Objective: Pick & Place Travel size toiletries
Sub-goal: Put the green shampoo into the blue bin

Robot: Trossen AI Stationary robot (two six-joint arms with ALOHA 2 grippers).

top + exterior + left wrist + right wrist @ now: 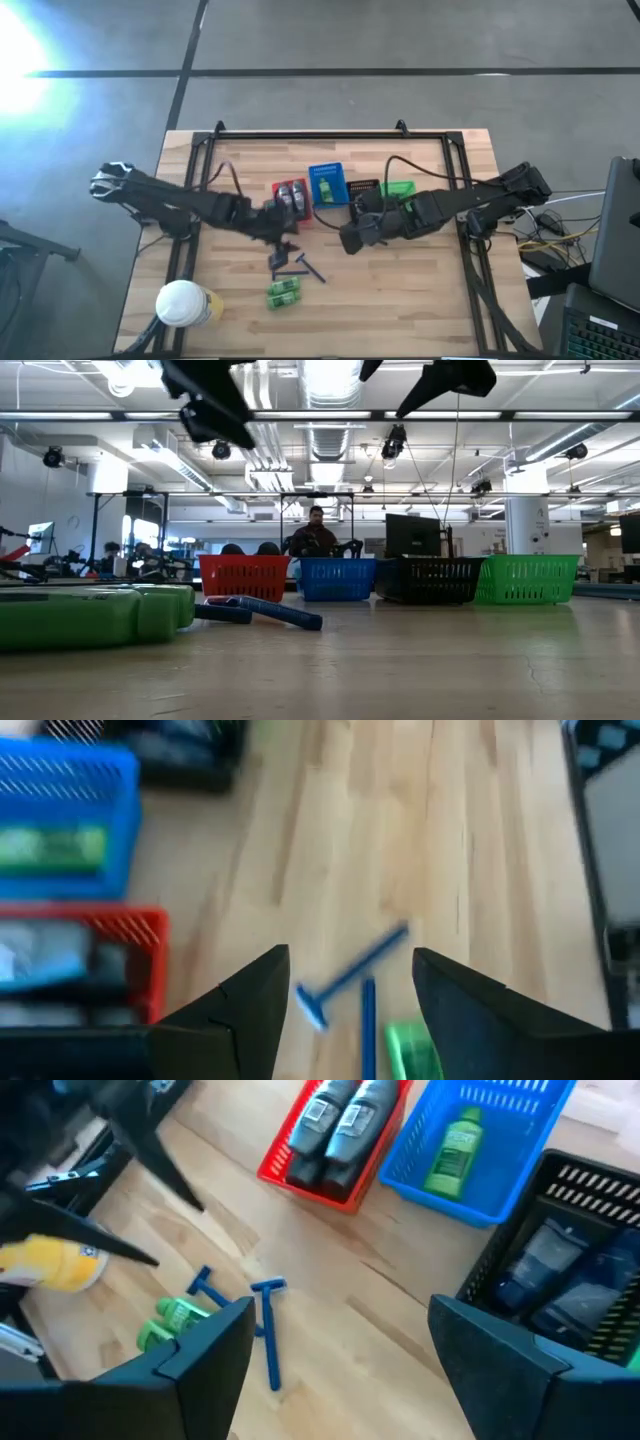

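Two blue razors (300, 266) lie flat on the wood, and green bottles (283, 292) lie just nearer the near edge. My left gripper (278, 228) hovers open over the razors (352, 975), empty, with the red basket (290, 202) just beyond it. My right gripper (350, 238) hangs open and empty above the table's middle. Its wrist view shows the razors (268, 1330) and green bottles (170, 1320). Two grey bottles (342, 1118) lie in the red basket. One green bottle (455, 1145) lies in the blue basket (327, 185). In the low view both grippers are raised well above the table.
A black basket (362, 190) and a green basket (397, 190) continue the basket row toward the right. A white-lidded yellowish container (182, 304) stands near the table's near left corner. Bare wood lies right of the razors. People sit in the room behind (316, 532).
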